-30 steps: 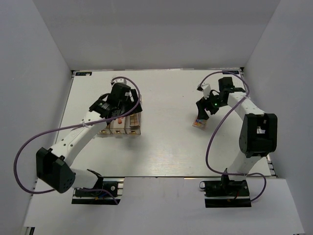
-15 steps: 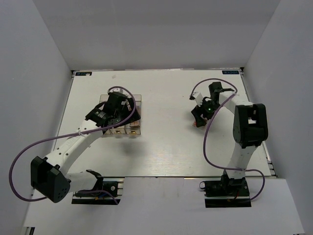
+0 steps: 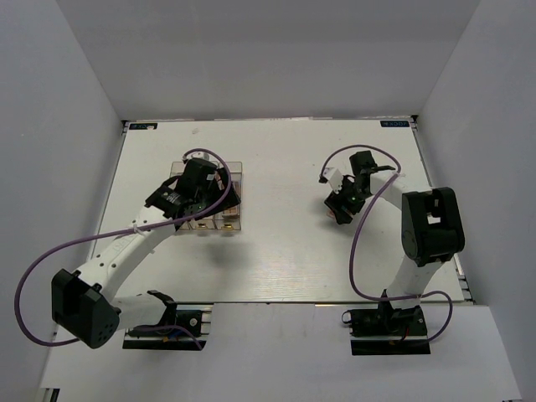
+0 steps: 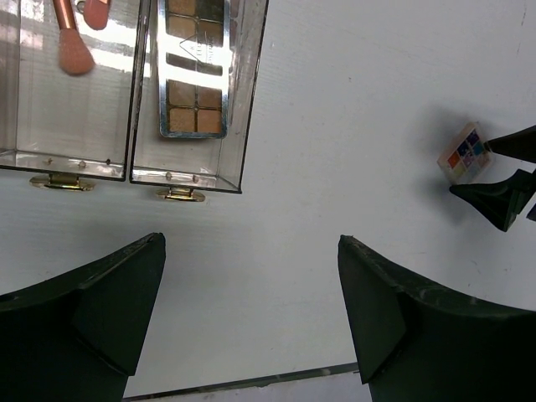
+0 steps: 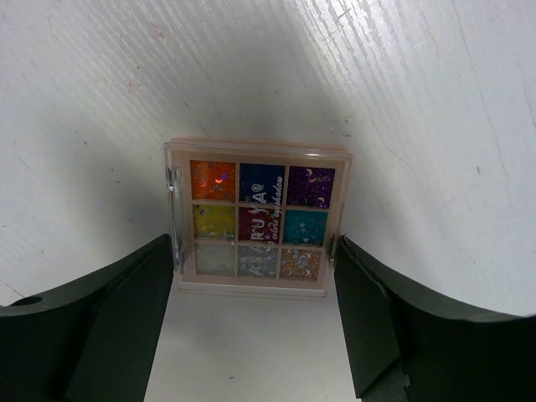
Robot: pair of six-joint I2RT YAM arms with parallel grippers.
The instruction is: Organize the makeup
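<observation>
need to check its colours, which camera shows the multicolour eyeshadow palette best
The right wrist view: the multicolour palette sits centred inside the right claw, nine pans clear. The left wrist view shows it tiny at the right edge; the top external view barely shows it.

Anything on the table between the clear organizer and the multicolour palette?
Nothing: bare white table between organizer and palette, clearest in the left wrist view.

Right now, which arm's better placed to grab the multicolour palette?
Right. The right pincer straddles the palette, a finger at each side. The left pincer hangs open by the clear organizer, across the table.
</observation>
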